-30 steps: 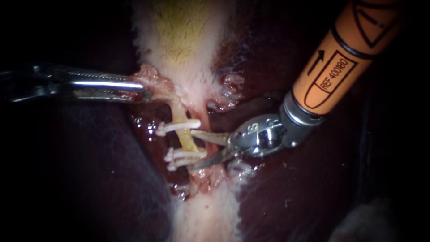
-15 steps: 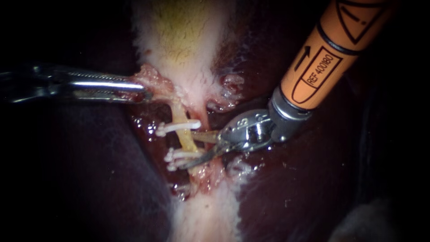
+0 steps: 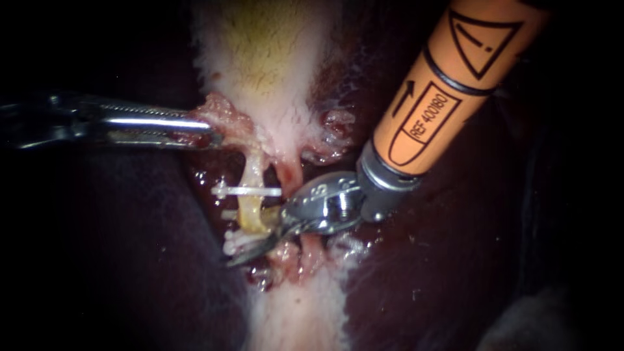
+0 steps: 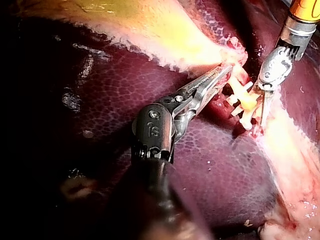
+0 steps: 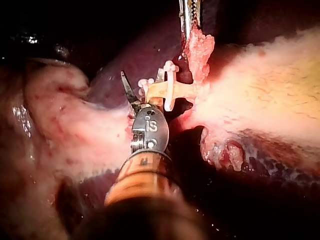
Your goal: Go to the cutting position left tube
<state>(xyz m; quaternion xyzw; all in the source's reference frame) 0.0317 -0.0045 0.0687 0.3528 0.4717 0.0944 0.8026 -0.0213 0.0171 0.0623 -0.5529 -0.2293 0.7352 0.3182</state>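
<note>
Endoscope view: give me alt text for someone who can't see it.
The right instrument, orange-shafted and entering from the upper right, has its open blades at a pale yellow tube, between a white clip above and more clips below. The left instrument grips ragged tissue at the edge of the gallbladder, over dark liver.

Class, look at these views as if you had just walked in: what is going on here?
Two instruments work where the gallbladder narrows over the dark liver. The left instrument holds a flap of reddish tissue beside the gallbladder's neck, jaws shut on it. The right instrument has its open jaws astride the yellowish tube, between the upper clip and the lower clips. The tube looks uncut.
</note>
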